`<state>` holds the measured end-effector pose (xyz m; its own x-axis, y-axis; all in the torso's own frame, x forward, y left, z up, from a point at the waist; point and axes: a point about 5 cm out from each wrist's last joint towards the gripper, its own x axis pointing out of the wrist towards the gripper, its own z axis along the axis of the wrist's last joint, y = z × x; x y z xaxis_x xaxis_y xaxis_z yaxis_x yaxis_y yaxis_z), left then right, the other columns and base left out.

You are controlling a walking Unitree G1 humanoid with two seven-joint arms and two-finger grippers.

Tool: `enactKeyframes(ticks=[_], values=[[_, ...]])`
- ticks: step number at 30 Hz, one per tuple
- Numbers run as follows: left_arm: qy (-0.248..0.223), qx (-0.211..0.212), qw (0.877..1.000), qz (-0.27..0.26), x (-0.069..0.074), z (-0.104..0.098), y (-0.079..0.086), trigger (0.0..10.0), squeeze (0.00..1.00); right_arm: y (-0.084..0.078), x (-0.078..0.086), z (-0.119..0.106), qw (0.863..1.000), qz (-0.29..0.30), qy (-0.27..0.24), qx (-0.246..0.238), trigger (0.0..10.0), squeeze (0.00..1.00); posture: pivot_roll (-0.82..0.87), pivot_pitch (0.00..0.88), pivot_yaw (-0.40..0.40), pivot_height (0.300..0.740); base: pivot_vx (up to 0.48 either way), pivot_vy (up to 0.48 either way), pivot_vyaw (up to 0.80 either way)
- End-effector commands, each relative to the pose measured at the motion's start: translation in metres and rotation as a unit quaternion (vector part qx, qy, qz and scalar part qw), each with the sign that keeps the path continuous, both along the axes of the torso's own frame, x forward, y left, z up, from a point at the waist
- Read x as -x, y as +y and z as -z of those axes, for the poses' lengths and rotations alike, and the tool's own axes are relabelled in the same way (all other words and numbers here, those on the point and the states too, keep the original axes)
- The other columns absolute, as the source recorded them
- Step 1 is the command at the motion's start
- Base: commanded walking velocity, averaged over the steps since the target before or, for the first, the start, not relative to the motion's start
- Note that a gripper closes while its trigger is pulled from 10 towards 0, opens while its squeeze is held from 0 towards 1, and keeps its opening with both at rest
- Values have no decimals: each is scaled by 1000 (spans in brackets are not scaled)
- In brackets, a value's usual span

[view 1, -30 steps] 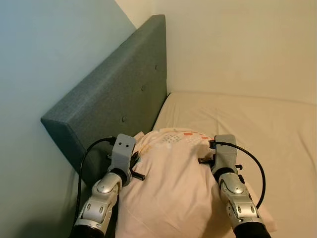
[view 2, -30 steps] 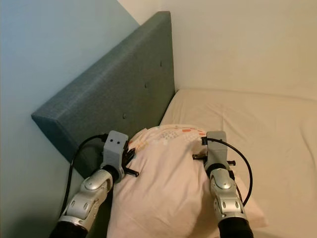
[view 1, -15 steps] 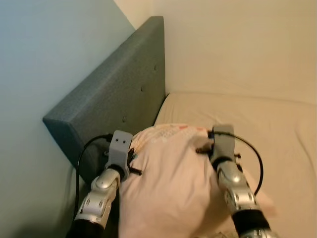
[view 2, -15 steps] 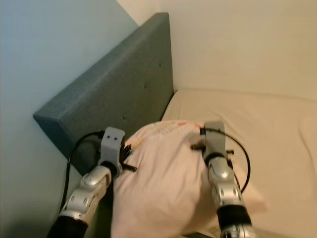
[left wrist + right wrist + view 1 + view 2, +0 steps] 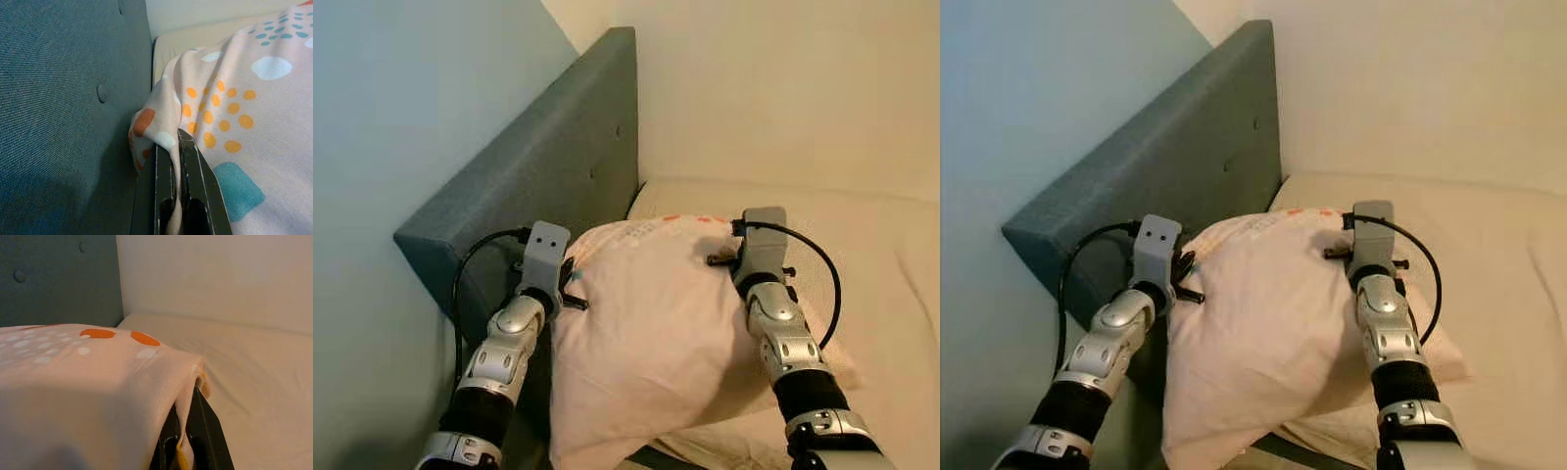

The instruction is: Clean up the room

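A large pale pink pillow with orange, teal and white dots hangs between my two arms above the bed, near the headboard. My left gripper is shut on the pillow's left corner, the fabric pinched between its black fingers. At the opposite corner, my right gripper is shut on a fold of the pillow. In the left eye view the left wrist sits close to the headboard, and the right wrist is over the mattress.
A grey-green upholstered headboard with buttons runs along the left. The cream mattress stretches right and back to a cream wall. A pale blue wall stands behind the headboard.
Both arms have lifted the pillow and carried it forward toward the headboard's far end. Its lower edge now hangs free above the mattress.
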<state>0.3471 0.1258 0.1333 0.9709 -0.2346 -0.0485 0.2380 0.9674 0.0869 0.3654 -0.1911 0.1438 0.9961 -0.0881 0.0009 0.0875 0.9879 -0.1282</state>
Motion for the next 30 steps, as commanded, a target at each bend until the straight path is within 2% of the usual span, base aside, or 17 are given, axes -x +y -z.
enactKeyframes(ticks=[1, 16, 17, 22, 30], values=[[-7, 9, 1000, -20, 0, 1, 9, 10000, 0, 3, -1, -3, 1000, -7, -17, -9, 10000, 0, -83, 82, 82, 695, 0, 0, 0], [-2, 5, 1000, -9, 2, 4, 4, 10000, 0, 6, 0, -1, 1000, -14, -17, -12, 10000, 0, -79, 88, 85, 625, 0, 0, 0], [-2, 4, 1000, -5, 2, 4, 1, 10000, 0, 6, 1, 0, 1000, -14, -17, -12, 10000, 0, -79, 88, 85, 610, 0, 0, 0], [-3, 3, 1000, 0, 3, 5, 0, 10000, 0, 5, 1, 1, 1000, -13, -15, -11, 10000, 0, -79, 90, 87, 595, 0, 0, 0], [-7, 3, 1000, 13, 5, 4, -4, 10000, 0, 3, 4, 5, 1000, -10, -12, -13, 10000, 0, -74, 92, 90, 595, 0, 0, 0]])
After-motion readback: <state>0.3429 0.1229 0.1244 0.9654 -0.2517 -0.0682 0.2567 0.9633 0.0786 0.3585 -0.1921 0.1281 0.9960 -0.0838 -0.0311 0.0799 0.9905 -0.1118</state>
